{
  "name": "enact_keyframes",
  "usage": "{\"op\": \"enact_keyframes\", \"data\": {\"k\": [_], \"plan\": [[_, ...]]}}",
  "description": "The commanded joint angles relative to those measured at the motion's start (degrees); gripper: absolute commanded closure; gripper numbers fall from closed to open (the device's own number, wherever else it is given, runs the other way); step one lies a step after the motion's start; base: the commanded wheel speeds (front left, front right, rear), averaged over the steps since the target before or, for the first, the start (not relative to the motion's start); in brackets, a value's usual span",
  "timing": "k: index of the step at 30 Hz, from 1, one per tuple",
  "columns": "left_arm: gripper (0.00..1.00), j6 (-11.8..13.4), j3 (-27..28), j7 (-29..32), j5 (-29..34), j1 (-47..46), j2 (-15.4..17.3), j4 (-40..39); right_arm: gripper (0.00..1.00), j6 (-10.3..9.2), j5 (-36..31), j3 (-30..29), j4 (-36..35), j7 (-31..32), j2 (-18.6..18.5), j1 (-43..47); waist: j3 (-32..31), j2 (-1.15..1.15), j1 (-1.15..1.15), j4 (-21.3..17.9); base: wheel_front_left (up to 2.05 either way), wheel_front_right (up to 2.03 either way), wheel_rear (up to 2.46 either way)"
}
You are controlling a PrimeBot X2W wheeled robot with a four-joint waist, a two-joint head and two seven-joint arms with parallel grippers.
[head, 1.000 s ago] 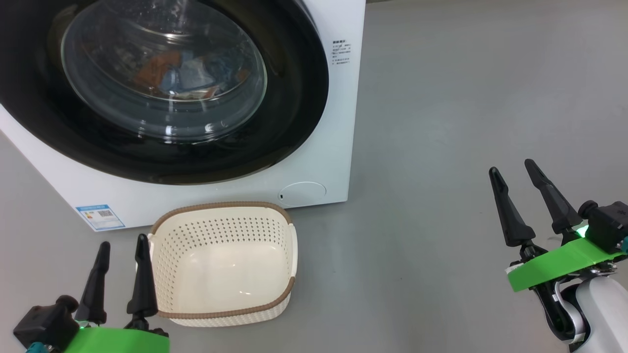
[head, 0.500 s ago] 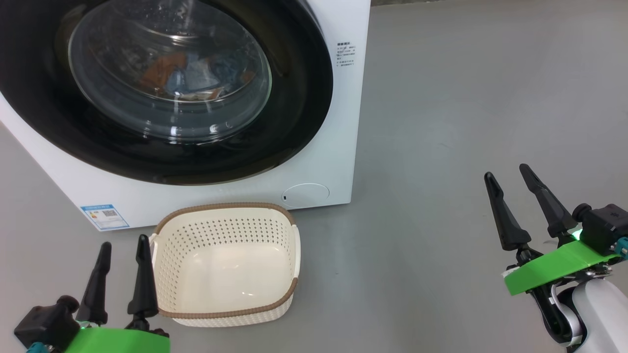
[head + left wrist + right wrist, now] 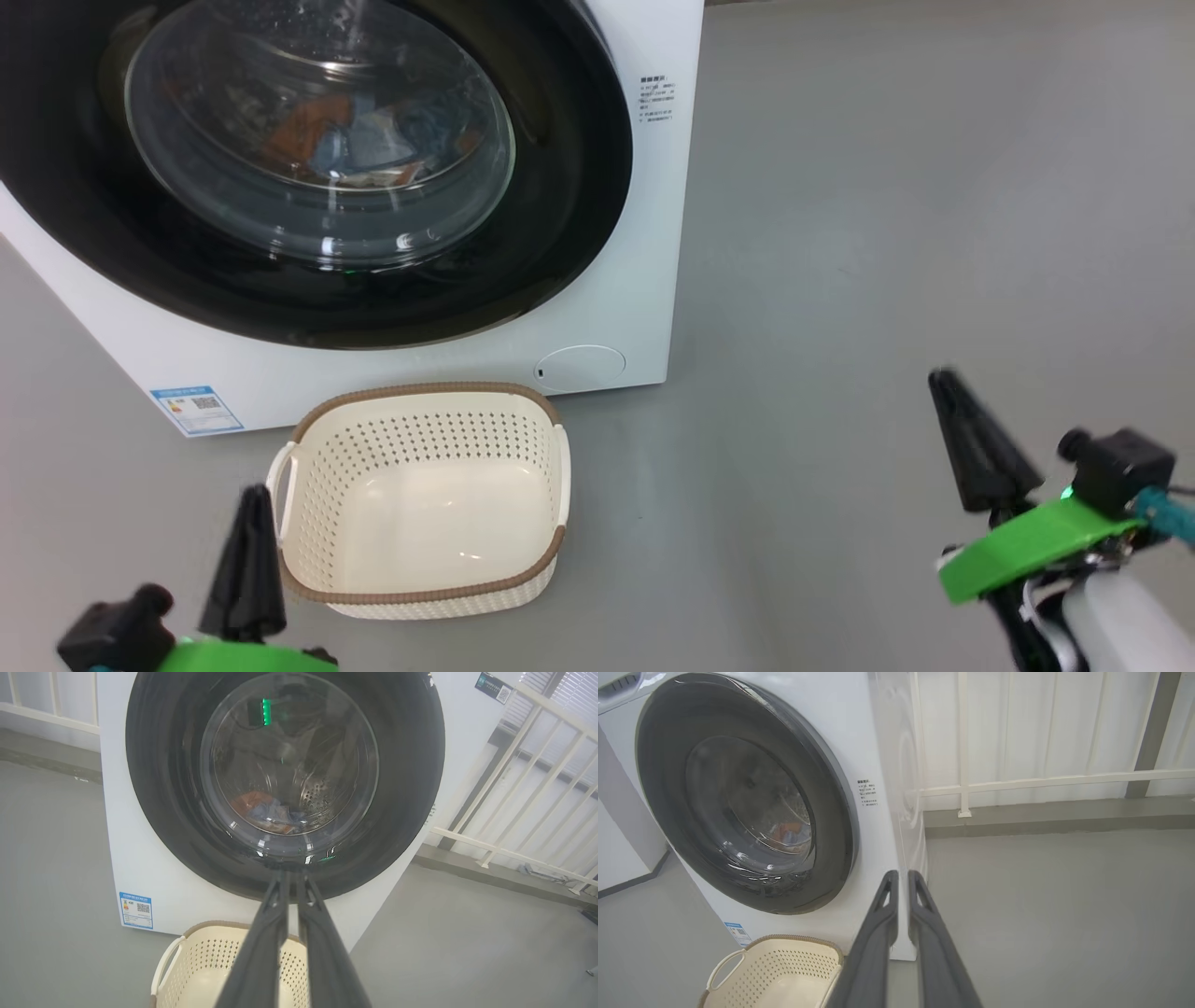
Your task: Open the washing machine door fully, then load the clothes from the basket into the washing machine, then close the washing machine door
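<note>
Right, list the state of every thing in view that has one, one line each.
door: shut against the washing machine.
clothes: loaded, lying in the drum behind the door's glass.
basket: empty, upright on the floor.
left gripper: shut, holding nothing.
right gripper: shut, holding nothing.

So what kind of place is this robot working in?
Probably a laundry corner, perhaps a balcony or test space: a white front-loading washing machine on a bare grey floor, a cream basket before it, a white railing alongside.
</note>
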Motion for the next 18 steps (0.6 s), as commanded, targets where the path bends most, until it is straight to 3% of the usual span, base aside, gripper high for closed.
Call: {"op": "enact_keyframes", "data": {"k": [1, 7, 18], "plan": [[1.0, -0.02, 0.09, 0.11, -0.34, -0.03, -0.02, -0.01, 1.0, 0.0, 0.36, -0.1, -0.08, 0.1, 0.07, 0.02, 0.0, 0.0, 0.0, 0.01, 0.0, 0.0, 0.0], [1.0, -0.21, 0.61, 1.05, -3.31, -0.08, -0.24, 0.07, 1.0, -0.01, 3.52, -0.94, -0.33, 1.03, 0.64, 0.45, -0.29, 0.0, 0.13, 0.09, 0.0, 0.0, 0.0], [1.0, -0.57, 1.49, 2.65, -8.76, -0.36, -0.65, 0.4, 1.0, -0.02, 9.25, -2.5, -0.48, 2.75, 1.7, 0.94, -0.44, 0.0, 0.0, 0.24, 0.0, 0.0, 0.0]]}}
